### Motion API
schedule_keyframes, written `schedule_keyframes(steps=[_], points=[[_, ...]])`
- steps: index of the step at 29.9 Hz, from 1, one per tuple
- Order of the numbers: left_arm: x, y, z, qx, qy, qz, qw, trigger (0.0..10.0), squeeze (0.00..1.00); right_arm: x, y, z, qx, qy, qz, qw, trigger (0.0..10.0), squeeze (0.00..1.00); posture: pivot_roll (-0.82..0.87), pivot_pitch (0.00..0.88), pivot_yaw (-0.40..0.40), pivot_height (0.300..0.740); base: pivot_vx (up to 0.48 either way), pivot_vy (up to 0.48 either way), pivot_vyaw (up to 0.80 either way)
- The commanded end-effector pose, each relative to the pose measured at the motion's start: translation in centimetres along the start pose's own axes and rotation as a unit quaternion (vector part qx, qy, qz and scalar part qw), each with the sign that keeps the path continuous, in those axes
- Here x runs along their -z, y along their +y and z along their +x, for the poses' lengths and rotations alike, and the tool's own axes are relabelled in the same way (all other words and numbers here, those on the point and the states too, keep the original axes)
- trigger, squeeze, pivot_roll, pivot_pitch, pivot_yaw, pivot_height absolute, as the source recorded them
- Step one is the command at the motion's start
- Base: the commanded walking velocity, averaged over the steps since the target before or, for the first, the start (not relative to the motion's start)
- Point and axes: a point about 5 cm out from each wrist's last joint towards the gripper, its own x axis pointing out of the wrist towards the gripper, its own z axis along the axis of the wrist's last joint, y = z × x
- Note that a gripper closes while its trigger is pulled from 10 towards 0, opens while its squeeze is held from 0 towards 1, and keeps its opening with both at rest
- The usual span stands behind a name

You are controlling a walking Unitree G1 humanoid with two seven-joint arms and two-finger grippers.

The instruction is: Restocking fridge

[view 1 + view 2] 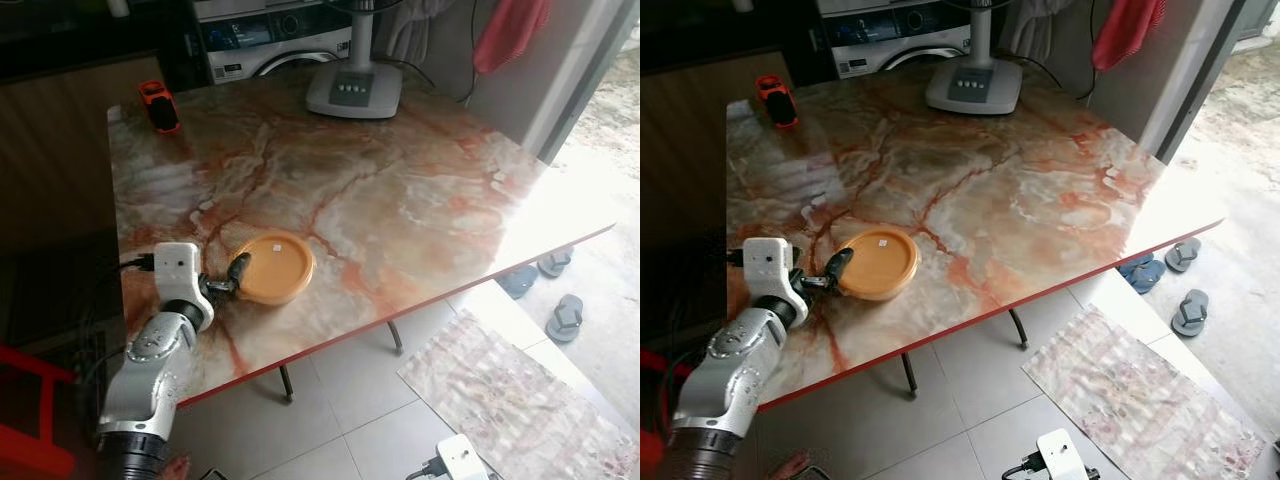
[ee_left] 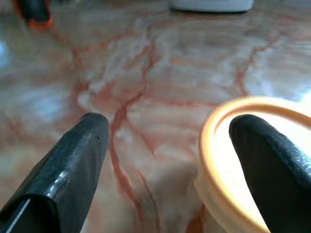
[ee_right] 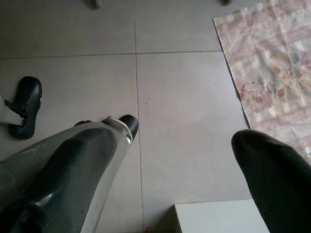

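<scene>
A round, shallow orange container (image 1: 275, 266) with a small white label on its lid lies on the marble table (image 1: 400, 190), near the front left edge. My left gripper (image 1: 232, 276) is at the container's left side, open. In the left wrist view one finger (image 2: 262, 155) lies over the container's rim (image 2: 214, 145), and the other finger (image 2: 77, 155) is outside it above the bare table. My right gripper (image 3: 187, 133) hangs open over the tiled floor, holding nothing.
An orange and black object (image 1: 158, 105) sits at the table's far left corner and a fan base (image 1: 353, 90) at the back. A washing machine (image 1: 270, 40) stands behind. On the floor lie a patterned mat (image 1: 510, 390) and sandals (image 1: 565, 318). A red frame (image 1: 30, 400) stands left.
</scene>
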Motion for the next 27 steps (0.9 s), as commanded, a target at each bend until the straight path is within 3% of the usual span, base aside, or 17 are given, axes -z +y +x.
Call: schedule_keyframes(steps=[1, 2, 3, 4, 6, 10, 12, 15, 16, 20, 27], points=[[-2.0, -0.6, 0.2, 0.051, -0.017, 0.028, 0.998, 10.0, 0.0, 0.3, 0.1, 0.0, -0.001, 0.002, 0.005, 1.0, 10.0, 0.0, -0.01, 0.067, 0.005, 0.74, 0.0, 0.0, 0.0], [-2.8, -0.5, 0.3, 0.09, -0.007, 0.054, 0.994, 10.0, 0.0, 0.2, 0.1, 0.0, 0.0, 0.002, 0.006, 1.0, 10.0, 0.0, -0.01, 0.068, 0.004, 0.74, 0.0, 0.0, 0.0], [-2.8, -0.5, 0.3, 0.09, -0.007, 0.054, 0.994, 10.0, 0.0, 0.2, 0.1, 0.0, 0.0, 0.002, 0.006, 1.0, 10.0, 0.0, -0.01, 0.068, 0.004, 0.74, 0.0, 0.0, 0.0], [-3.6, -0.2, 0.5, 0.123, 0.004, 0.086, 0.989, 10.0, 0.0, 0.2, 0.1, 0.0, 0.0, 0.002, 0.006, 1.0, 10.0, 0.0, 0.0, 0.067, 0.007, 0.74, 0.0, 0.0, 0.0], [-4.1, 0.0, 0.7, 0.14, 0.01, 0.094, 0.986, 10.0, 0.0, 0.2, 0.1, 0.0, 0.0, 0.002, 0.006, 1.0, 10.0, 0.0, 0.0, 0.068, 0.009, 0.74, 0.0, 0.0, 0.0], [-4.4, 0.1, 1.0, 0.185, 0.032, 0.077, 0.979, 10.0, 0.0, 0.1, 0.1, 0.0, 0.0, 0.001, 0.007, 1.0, 10.0, 0.0, 0.0, 0.068, 0.009, 0.74, 0.0, 0.0, 0.0], [-4.0, -0.2, 1.3, 0.244, 0.061, 0.063, 0.966, 10.0, 0.0, 0.1, 0.1, 0.0, -0.001, 0.001, 0.005, 1.0, 10.0, 0.0, 0.01, 0.066, 0.007, 0.74, 0.0, 0.0, 0.0], [-3.5, -0.2, 1.5, 0.27, 0.083, 0.072, 0.957, 10.0, 0.0, 0.0, 0.1, 0.0, -0.001, 0.001, 0.006, 1.0, 10.0, 0.0, 0.01, 0.063, 0.006, 0.74, 0.0, 0.0, 0.0], [-3.0, -0.4, 1.5, 0.311, 0.097, 0.071, 0.943, 10.0, 0.0, 0.0, 0.0, 0.0, 0.0, 0.001, 0.006, 1.0, 10.0, 0.0, 0.01, 0.059, 0.008, 0.74, 0.0, 0.0, 0.0], [-2.7, -0.3, 1.8, 0.347, 0.128, 0.098, 0.924, 10.0, 0.0, 0.0, 0.0, 0.0, 0.002, 0.0, 0.008, 1.0, 10.0, 0.0, 0.0, 0.062, 0.01, 0.74, 0.0, 0.0, 0.0], [-4.0, 0.8, 2.8, 0.35, 0.143, 0.153, 0.913, 10.0, 0.0, -0.1, 0.1, 0.0, 0.0, 0.0, 0.007, 1.0, 10.0, 0.0, 0.02, 0.062, 0.014, 0.74, 0.0, 0.0, 0.0]])
